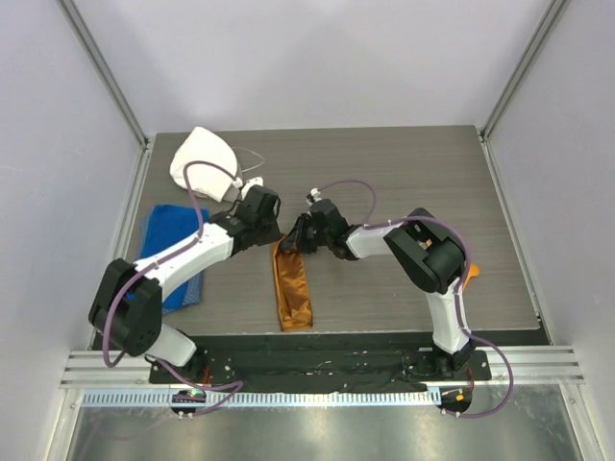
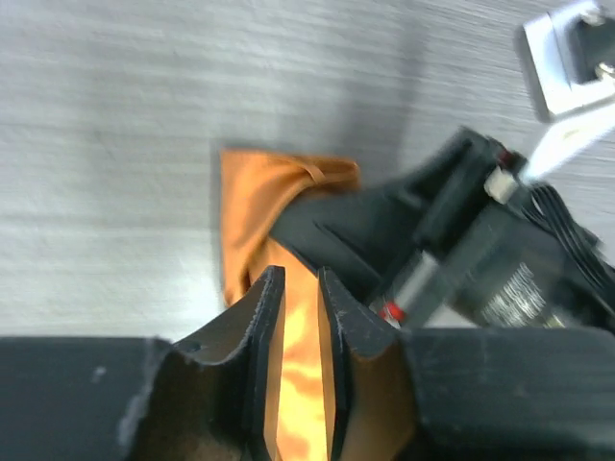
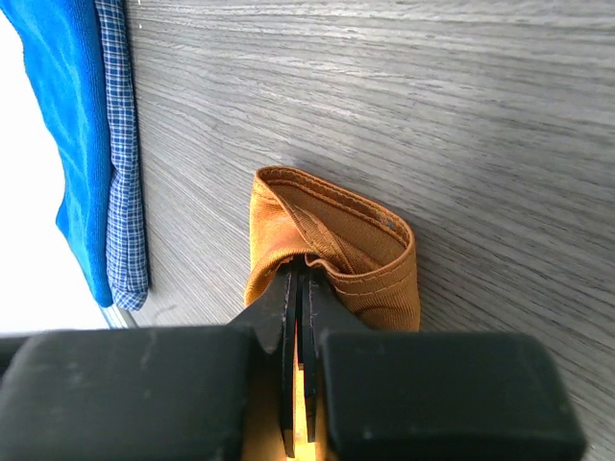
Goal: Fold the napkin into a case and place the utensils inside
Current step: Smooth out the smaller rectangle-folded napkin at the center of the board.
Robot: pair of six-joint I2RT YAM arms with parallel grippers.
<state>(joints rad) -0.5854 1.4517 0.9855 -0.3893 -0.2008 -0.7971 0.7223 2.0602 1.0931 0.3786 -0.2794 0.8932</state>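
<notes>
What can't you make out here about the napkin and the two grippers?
Top view: the far end of the napkin is hidden under both grippers.
Left wrist view: blurred; the left gripper may pinch cloth or merely frame it.
Right wrist view: the right gripper, shut on an edge, blocks the rest of the napkin.
Top view: orange speck beside the right arm, too small to identify.

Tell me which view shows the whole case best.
Top external: the case shows nearly full length as a strip on the table. Right wrist shows only its pinched far end; left wrist, a blurred piece of that end.
</notes>
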